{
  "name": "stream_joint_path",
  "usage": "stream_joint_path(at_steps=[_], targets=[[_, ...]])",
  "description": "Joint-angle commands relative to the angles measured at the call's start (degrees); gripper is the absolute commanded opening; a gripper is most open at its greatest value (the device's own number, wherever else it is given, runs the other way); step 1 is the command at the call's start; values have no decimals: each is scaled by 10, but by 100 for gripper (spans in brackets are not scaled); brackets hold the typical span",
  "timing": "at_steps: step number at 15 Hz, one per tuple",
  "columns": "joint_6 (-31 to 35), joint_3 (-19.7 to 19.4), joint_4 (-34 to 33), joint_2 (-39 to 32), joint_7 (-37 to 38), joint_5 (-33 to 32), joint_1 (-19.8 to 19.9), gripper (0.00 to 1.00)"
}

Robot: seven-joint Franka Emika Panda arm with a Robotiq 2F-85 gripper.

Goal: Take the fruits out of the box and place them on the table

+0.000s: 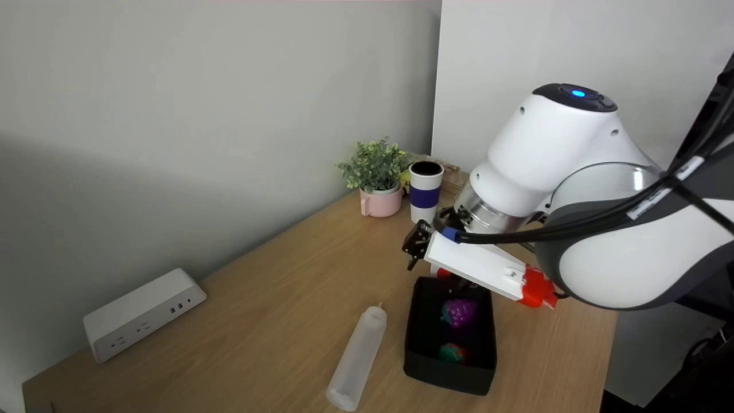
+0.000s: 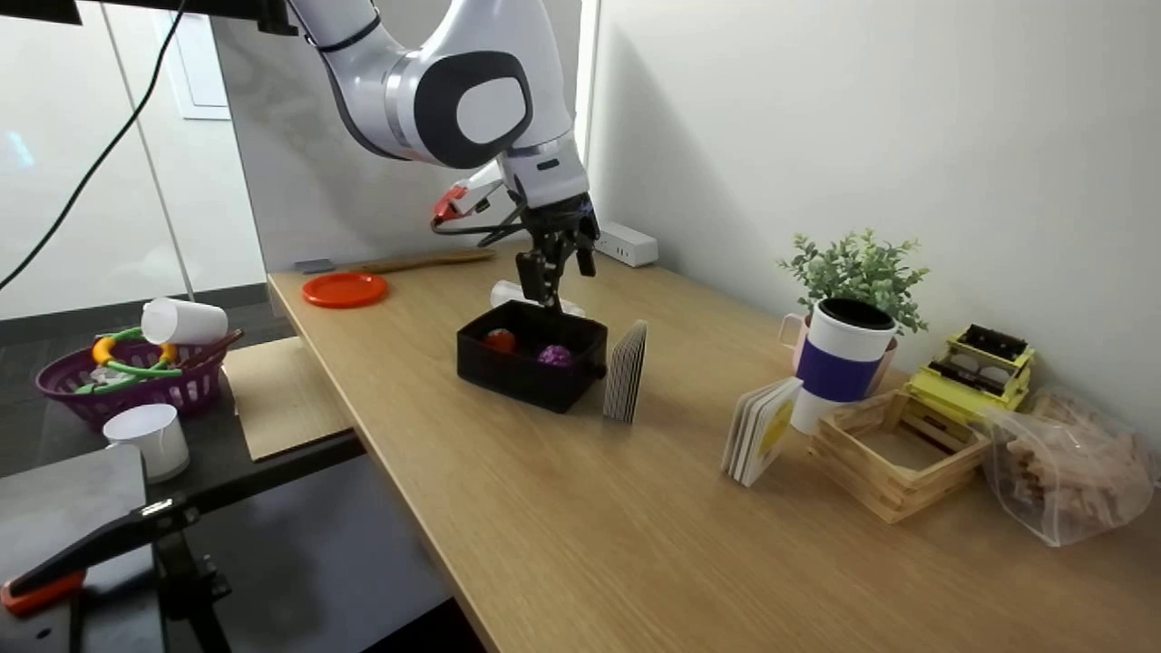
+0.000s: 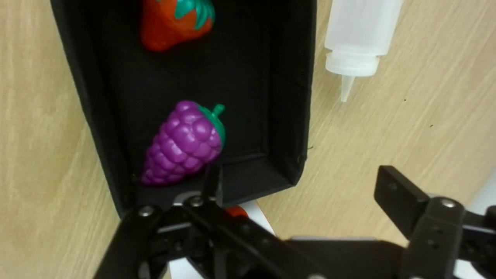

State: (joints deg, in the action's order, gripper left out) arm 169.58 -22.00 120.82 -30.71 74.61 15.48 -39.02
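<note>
The black box (image 1: 450,377) stands on the wood-grain table (image 1: 275,304); it also shows in an exterior view (image 2: 508,381) and the wrist view (image 3: 290,97). Inside it lie the purple grape bunch (image 1: 460,312), also in the wrist view (image 3: 184,141), and a red strawberry with green leaves (image 3: 174,27), also in an exterior view (image 2: 500,340). My gripper (image 3: 306,190) is open and empty. In the wrist view its left finger overlaps the box's near end beside the grapes; its right finger is over the table outside the box. The gripper shows above the box in an exterior view (image 2: 564,277).
A clear squeeze bottle (image 1: 360,355) lies beside the box. Card stacks (image 2: 626,372) stand upright, one close to the box. A white-and-blue cup (image 1: 424,195), potted plant (image 1: 381,201), wooden crate (image 2: 898,494) and white socket device (image 1: 143,312) stand along the wall. A red plate (image 2: 345,290) lies farther off.
</note>
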Motion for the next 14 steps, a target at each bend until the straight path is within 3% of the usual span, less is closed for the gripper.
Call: stream_joint_path(at_steps=[1, 5, 10, 14], targets=[[-47, 34, 17, 31, 47, -18, 42, 100], [-71, 79, 13, 29, 92, -17, 95, 100], [-113, 182, -19, 2, 72, 10, 203, 100], [-142, 221, -42, -20, 73, 14, 248, 100]])
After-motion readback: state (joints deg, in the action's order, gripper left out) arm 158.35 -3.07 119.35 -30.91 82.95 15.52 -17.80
